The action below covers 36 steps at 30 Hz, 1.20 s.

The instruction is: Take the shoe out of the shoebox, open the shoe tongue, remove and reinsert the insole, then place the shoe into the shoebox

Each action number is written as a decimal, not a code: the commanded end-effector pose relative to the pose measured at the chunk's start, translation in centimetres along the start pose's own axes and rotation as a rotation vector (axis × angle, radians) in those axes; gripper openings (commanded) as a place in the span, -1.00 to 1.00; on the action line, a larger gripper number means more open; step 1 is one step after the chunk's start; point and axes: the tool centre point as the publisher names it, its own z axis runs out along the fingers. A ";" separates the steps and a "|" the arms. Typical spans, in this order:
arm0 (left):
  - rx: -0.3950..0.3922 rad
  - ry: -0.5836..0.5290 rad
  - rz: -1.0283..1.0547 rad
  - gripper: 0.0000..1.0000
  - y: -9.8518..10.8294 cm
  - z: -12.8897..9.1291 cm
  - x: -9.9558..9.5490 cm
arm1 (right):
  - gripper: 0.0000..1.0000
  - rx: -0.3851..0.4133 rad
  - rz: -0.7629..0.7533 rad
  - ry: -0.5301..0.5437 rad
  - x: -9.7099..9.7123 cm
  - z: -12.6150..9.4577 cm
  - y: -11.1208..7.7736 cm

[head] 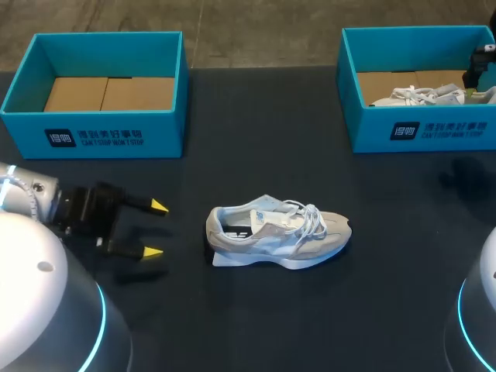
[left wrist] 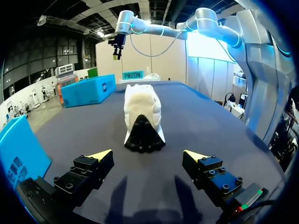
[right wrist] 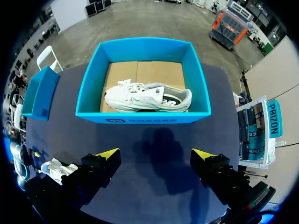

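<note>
Your left end effector (head: pixel 156 229) sits wide open and empty just left of the shoe (head: pixel 279 232) resting on the middle of the bench (head: pixel 310 155), so close squarely on the heel collar to steady it before the right end effector (right wrist: pixel 155 154), open and empty above the far right shoebox (right wrist: pixel 140 113), works the tongue.
</note>
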 end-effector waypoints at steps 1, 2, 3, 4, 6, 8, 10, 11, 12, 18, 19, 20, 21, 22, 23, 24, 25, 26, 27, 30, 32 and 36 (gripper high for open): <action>0.010 -0.012 0.001 1.00 -0.8 1.3 0.1 | 1.00 -0.002 0.000 -0.001 0.0 0.0 -0.1; 0.011 -0.011 0.001 1.00 -1.0 1.6 0.2 | 1.00 -0.002 0.000 -0.001 0.0 0.0 -0.1; 0.011 -0.010 0.000 1.00 -1.1 1.8 0.2 | 1.00 -0.002 0.000 -0.001 0.0 0.0 -0.1; 0.010 -0.011 -0.005 1.00 -1.1 2.2 0.2 | 1.00 -0.002 0.000 -0.001 0.0 0.0 -0.1; 0.007 -0.015 -0.003 1.00 -1.2 2.8 0.2 | 1.00 -0.002 0.000 -0.001 0.0 0.0 -0.1; 0.013 -0.009 -0.011 1.00 -1.4 3.4 0.4 | 1.00 -0.002 0.000 -0.001 0.0 0.0 -0.1; 0.011 -0.006 -0.013 1.00 -1.5 4.1 0.5 | 1.00 -0.002 0.000 -0.001 0.0 0.0 -0.1; 0.012 -0.005 -0.014 1.00 -1.5 4.4 0.6 | 1.00 -0.002 0.000 -0.001 0.0 0.0 -0.1; 0.012 -0.005 -0.014 1.00 -1.6 4.7 0.6 | 1.00 -0.002 0.000 -0.001 0.0 0.0 -0.1; 0.019 0.002 -0.022 1.00 -1.9 6.6 0.8 | 1.00 -0.002 0.000 -0.001 0.0 0.0 -0.1; 0.019 0.003 -0.023 1.00 -1.9 6.8 0.7 | 1.00 -0.002 0.000 -0.001 0.0 0.0 -0.1; 0.022 0.004 -0.023 1.00 -2.0 7.0 0.7 | 1.00 -0.002 0.000 -0.001 0.0 0.0 -0.1; 0.024 0.006 -0.025 1.00 -2.0 7.3 0.7 | 1.00 -0.002 0.000 -0.001 0.0 0.0 -0.1; 0.026 0.008 -0.028 1.00 -2.0 7.5 0.7 | 1.00 -0.002 0.000 -0.001 0.0 0.0 -0.1; 0.029 0.009 -0.029 1.00 -2.1 7.8 0.6 | 1.00 -0.002 0.000 -0.001 0.0 0.0 -0.1; 0.026 0.016 -0.029 1.00 -2.0 8.0 0.7 | 1.00 -0.002 0.000 -0.001 0.0 0.0 -0.1; 0.026 0.016 -0.030 1.00 -2.0 8.3 0.6 | 1.00 -0.002 0.000 -0.001 0.0 0.0 -0.1; 0.027 0.018 -0.030 1.00 -2.0 8.5 0.6 | 1.00 -0.002 0.000 -0.001 0.0 0.0 -0.1; 0.027 0.019 -0.032 1.00 -1.9 8.7 0.6 | 1.00 -0.002 0.000 -0.001 0.0 0.0 -0.1; 0.030 0.019 -0.041 1.00 -2.0 9.4 0.4 | 1.00 -0.002 0.000 -0.001 0.0 0.0 -0.1; 0.030 0.017 -0.045 1.00 -2.1 9.8 0.4 | 1.00 -0.002 0.000 -0.001 0.0 0.0 -0.1; 0.042 0.024 -0.059 1.00 -2.5 10.1 0.4 | 1.00 -0.002 0.000 -0.001 0.0 0.0 -0.1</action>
